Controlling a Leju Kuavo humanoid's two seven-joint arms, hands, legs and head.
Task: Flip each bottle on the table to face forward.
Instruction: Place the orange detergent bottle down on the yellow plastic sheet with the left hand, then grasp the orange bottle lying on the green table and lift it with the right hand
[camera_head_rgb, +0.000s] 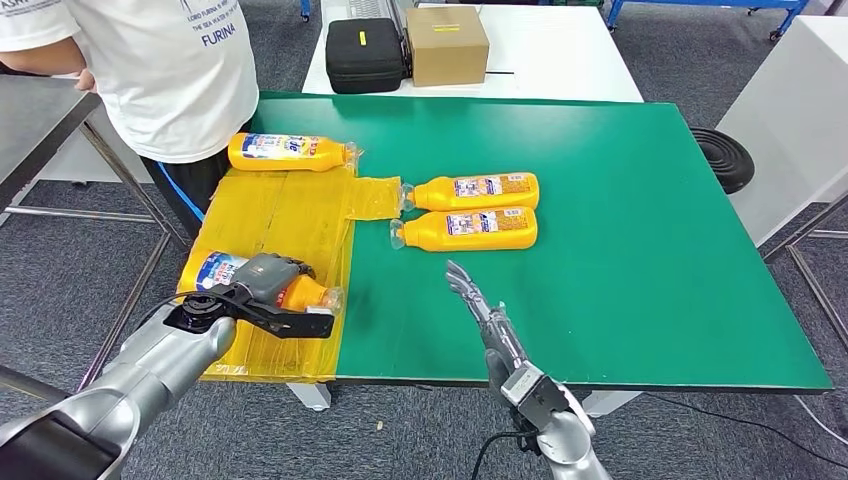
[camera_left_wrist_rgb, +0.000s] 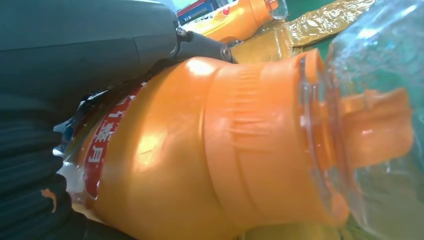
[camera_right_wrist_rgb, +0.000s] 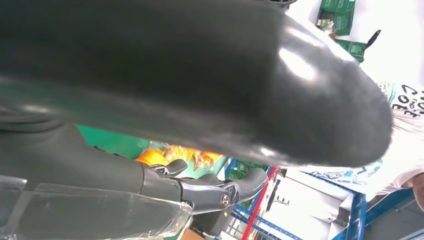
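Note:
My left hand (camera_head_rgb: 258, 295) grips an orange bottle (camera_head_rgb: 222, 272) lying on the yellow plastic sheet (camera_head_rgb: 280, 215) at the table's near left. Close up, that bottle (camera_left_wrist_rgb: 210, 145) shows its orange neck, clear cap and a red label edge, with my fingers (camera_left_wrist_rgb: 90, 45) wrapped over it. A third-party bottle (camera_head_rgb: 290, 152) lies at the sheet's far edge. Two more bottles (camera_head_rgb: 475, 191) (camera_head_rgb: 470, 229) lie side by side on the green table (camera_head_rgb: 620, 230), caps pointing left. My right hand (camera_head_rgb: 478, 305) hovers open above the table's near edge, fingers stretched toward them; its thumb (camera_right_wrist_rgb: 200, 85) fills the wrist view.
A person in a white T-shirt (camera_head_rgb: 170, 70) stands at the table's far left corner. A black case (camera_head_rgb: 364, 54) and a cardboard box (camera_head_rgb: 446, 45) sit on a white table behind. A black round object (camera_head_rgb: 722, 158) lies at the right.

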